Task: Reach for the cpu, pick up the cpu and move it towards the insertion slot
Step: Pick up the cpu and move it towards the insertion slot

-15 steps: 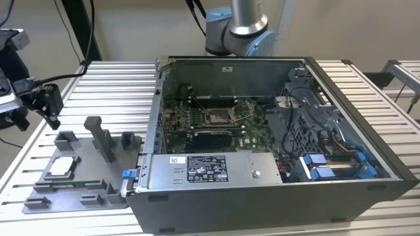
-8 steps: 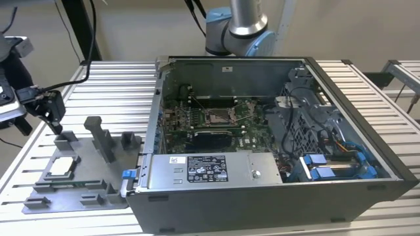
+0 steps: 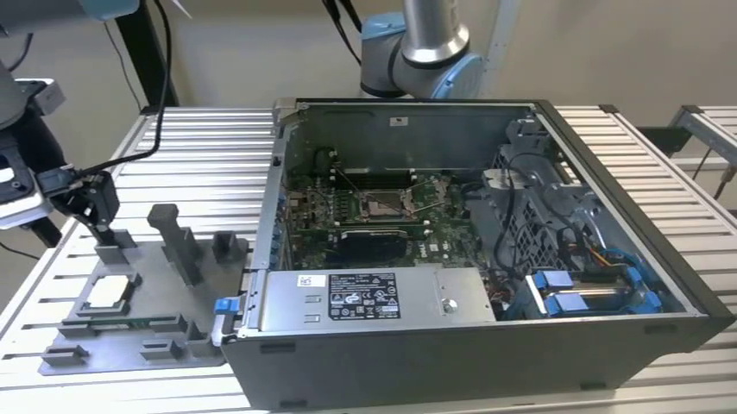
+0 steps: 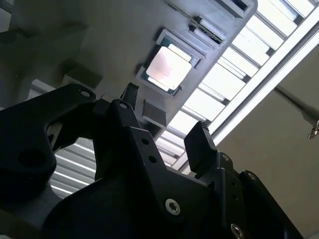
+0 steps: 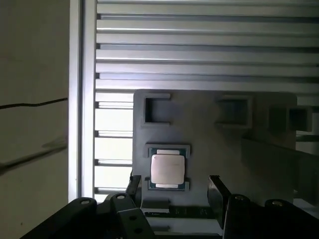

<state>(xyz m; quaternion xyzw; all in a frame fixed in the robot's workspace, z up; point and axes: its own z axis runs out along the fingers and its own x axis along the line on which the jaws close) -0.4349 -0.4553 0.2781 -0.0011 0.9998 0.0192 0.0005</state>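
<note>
The cpu (image 3: 110, 293) is a small silvery square chip lying flat in a pocket of the grey fixture plate (image 3: 138, 349), at the exterior view's left. My gripper (image 3: 98, 226) hangs a little above the plate, just behind the cpu and apart from it. In both wrist views the cpu (image 4: 169, 67) (image 5: 168, 169) lies just beyond the black fingertips (image 4: 199, 144) (image 5: 217, 191). The gripper (image 4: 164, 122) (image 5: 175, 189) is open and holds nothing. The insertion slot (image 3: 384, 203), with its shiny frame, sits on the green board inside the open computer case (image 3: 484, 362).
Tall grey fixture blocks (image 3: 179, 241) stand on the plate right beside the gripper. The case wall (image 3: 267, 216) rises between the plate and the slot. A power supply (image 3: 368, 297) and blue plastic drive brackets fill the case front. A slatted metal table (image 3: 207, 147) carries everything.
</note>
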